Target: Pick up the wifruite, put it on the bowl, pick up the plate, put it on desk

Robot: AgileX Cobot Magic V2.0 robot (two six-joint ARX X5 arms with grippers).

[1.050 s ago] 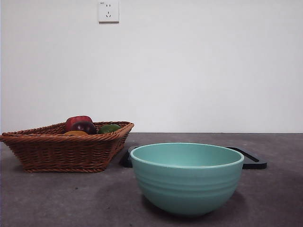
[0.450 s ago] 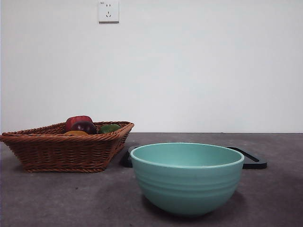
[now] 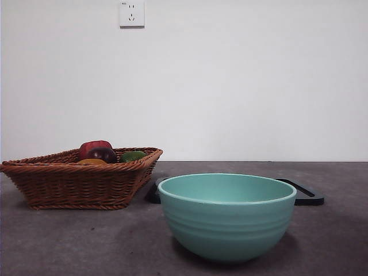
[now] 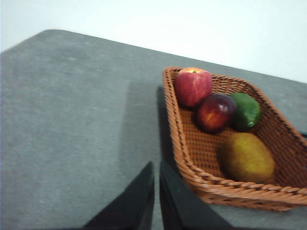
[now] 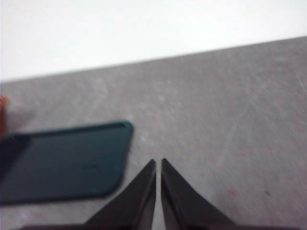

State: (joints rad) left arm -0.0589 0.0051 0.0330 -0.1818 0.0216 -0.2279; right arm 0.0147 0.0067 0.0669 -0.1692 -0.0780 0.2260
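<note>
The brownish-orange wifruite point(image 4: 247, 157) lies in the wicker basket point(image 4: 201, 158); in the front view only its top point(image 3: 92, 162) shows above the rim. The mint-teal bowl point(image 3: 227, 215) stands at the front on the grey desk point(image 3: 69, 241). Behind it lies a flat dark plate point(image 3: 303, 193), seen as a dark rounded slab point(image 5: 62, 160) in the right wrist view. My left gripper point(image 4: 156, 167) is shut and hangs above the desk just outside the basket. My right gripper point(image 5: 158, 165) is shut too, over bare desk beside the plate's corner. Neither holds anything.
The basket point(image 3: 80, 178) also holds a red apple point(image 4: 193, 86), a dark purple fruit point(image 4: 214, 112) and a green fruit point(image 4: 246, 110). A white wall with a socket point(image 3: 131, 14) closes off the back of the desk.
</note>
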